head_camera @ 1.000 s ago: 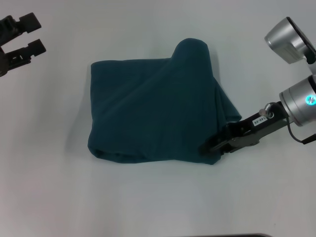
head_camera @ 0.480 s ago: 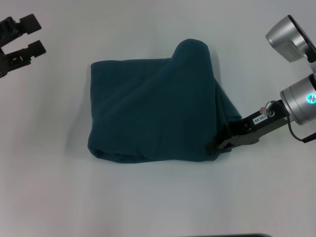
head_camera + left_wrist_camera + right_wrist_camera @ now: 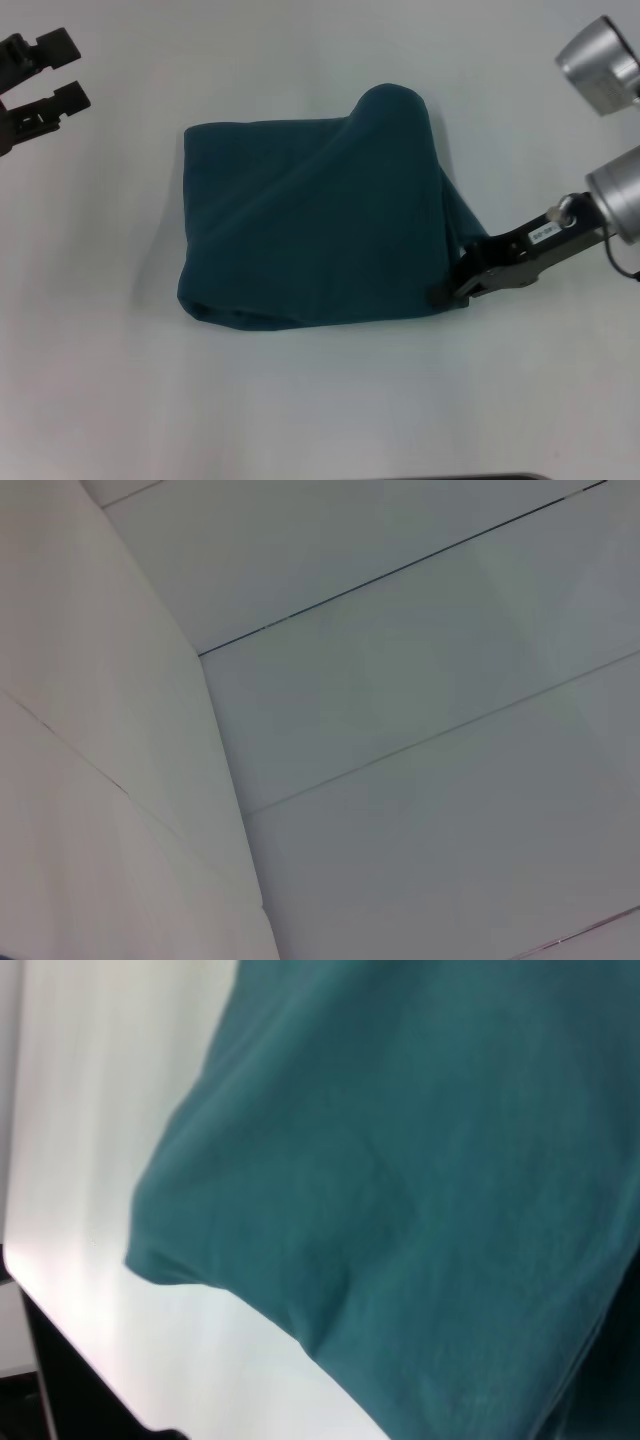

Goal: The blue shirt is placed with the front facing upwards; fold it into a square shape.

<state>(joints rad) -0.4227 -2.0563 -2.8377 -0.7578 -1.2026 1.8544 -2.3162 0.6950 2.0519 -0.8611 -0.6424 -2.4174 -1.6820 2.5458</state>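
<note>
Head view: right tool touches the blue shirt's near-right corner.

A plain white table fills the head view, evenly lit. The left wrist view shows pale wall panels split by thin dark seams.

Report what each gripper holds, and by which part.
Left gripper: open, holds nothing. Right gripper: at the blue shirt's near right corner; closing to pinch the cloth.

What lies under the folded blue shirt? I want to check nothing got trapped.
Only the white table shows around the blue shirt. Beneath the cloth is covered; the right gripper touches its near right corner.
</note>
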